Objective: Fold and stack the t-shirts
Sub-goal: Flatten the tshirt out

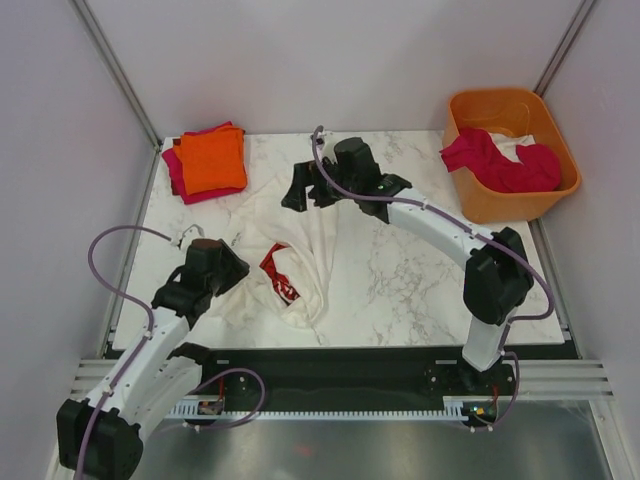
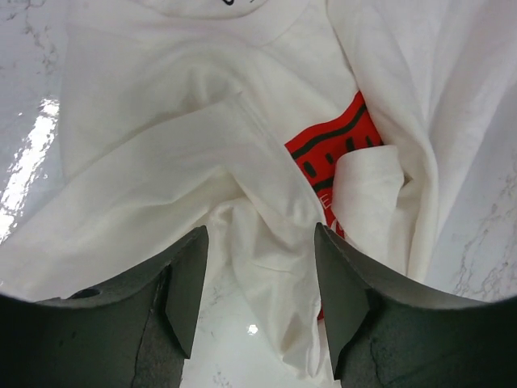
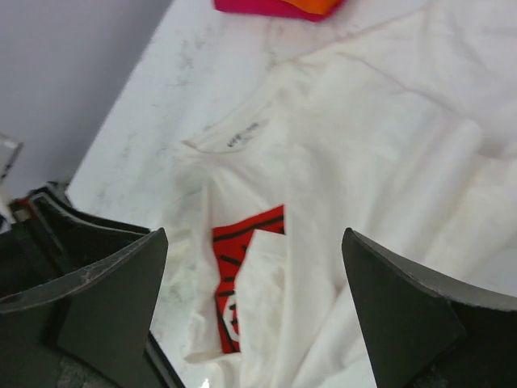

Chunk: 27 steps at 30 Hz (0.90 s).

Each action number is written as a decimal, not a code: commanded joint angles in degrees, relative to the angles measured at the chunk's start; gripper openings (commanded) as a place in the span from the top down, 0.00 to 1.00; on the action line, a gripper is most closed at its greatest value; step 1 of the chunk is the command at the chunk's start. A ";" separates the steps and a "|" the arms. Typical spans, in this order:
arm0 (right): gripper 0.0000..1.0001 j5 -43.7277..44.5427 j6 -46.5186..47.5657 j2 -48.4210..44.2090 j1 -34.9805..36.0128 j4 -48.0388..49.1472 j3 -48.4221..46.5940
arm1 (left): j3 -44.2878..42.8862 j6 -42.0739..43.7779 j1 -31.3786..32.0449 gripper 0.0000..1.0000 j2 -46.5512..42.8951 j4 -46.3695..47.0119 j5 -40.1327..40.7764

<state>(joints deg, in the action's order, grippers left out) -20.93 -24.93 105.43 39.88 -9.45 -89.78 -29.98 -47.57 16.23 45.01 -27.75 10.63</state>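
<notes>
If smoothing white t-shirt (image 2: 161, 145), use left gripper (image 2: 260, 230), jaws apart over its near-left folds. Spare right gripper (image 3: 254, 234), agape and empty above its far edge.

left arm (image 1: 150, 350) and right arm (image 1: 435, 225): white links, black joints, purple cables (image 1: 96, 250), dark pincer fingers (image 2: 182, 283).

White t-shirt (image 1: 322, 248), red logo panel (image 2: 329, 155) with black lines; orange tee (image 1: 213, 160); magenta tee (image 1: 175, 172); orange tub (image 1: 505, 205).

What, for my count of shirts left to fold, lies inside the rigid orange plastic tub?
In the orange plastic tub: a crumpled magenta-red cloth tee with white cloth behind it. Anything beneath them is covered.
</notes>
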 commanded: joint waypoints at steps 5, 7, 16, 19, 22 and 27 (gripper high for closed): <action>0.06 17.31 6.82 1.35 9.94 -15.16 6.01 | -0.69 -5.34 -1.71 0.30 -1.60 -4.32 7.56; 0.10 17.68 6.73 2.15 12.66 -14.63 6.55 | -0.09 -5.16 -3.65 0.31 -0.63 -4.42 5.90; 0.13 23.38 8.22 10.58 16.20 -17.08 -3.38 | 6.33 -6.92 -11.04 0.38 0.43 -1.35 -3.07; 0.13 26.11 9.10 13.57 16.28 -18.14 -6.55 | 6.86 -6.40 -11.31 0.38 -0.54 -1.34 -3.25; 0.14 26.20 9.46 16.73 16.46 -19.11 -9.09 | 7.56 -6.57 -11.57 0.38 -0.63 -1.43 -3.43; 0.26 27.87 9.20 20.34 16.90 -19.73 -8.58 | 8.18 -7.10 -11.66 0.38 0.07 -1.17 -3.25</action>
<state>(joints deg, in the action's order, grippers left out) 4.73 -16.40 123.81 56.31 -27.20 -97.76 -22.17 -52.60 4.93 44.99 -30.33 7.38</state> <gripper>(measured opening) 0.752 0.619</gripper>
